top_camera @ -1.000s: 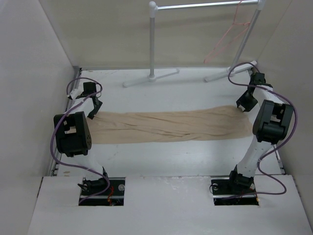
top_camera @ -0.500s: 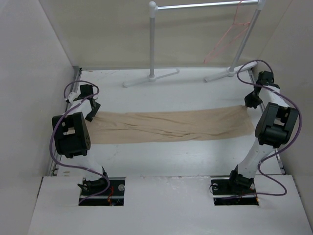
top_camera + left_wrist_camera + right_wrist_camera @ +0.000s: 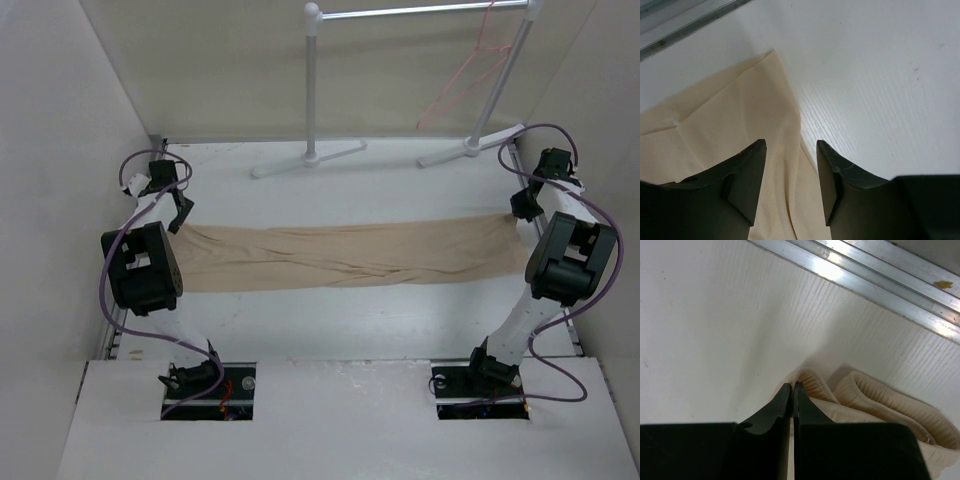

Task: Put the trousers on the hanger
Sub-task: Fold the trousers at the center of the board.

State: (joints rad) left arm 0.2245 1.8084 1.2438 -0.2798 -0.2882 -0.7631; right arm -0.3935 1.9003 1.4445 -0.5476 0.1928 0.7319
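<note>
The beige trousers lie stretched in a long band across the table, left to right. My left gripper is at their left end, and the left wrist view shows it open, with a corner of the cloth lying flat between the jaws. My right gripper is at their right end, and the right wrist view shows it shut on a ribbed fold of the trousers. The pinkish-red wire hanger hangs on the rack at the far right, away from both grippers.
The white tube garment rack stands at the back, its feet on the table's far edge. Beige walls close in on both sides. A metal rail runs along the table edge just beyond the right gripper.
My right gripper has moved right and away with the trousers' end, pulling the cloth longer and tauter. My left gripper has moved back toward the far left corner.
</note>
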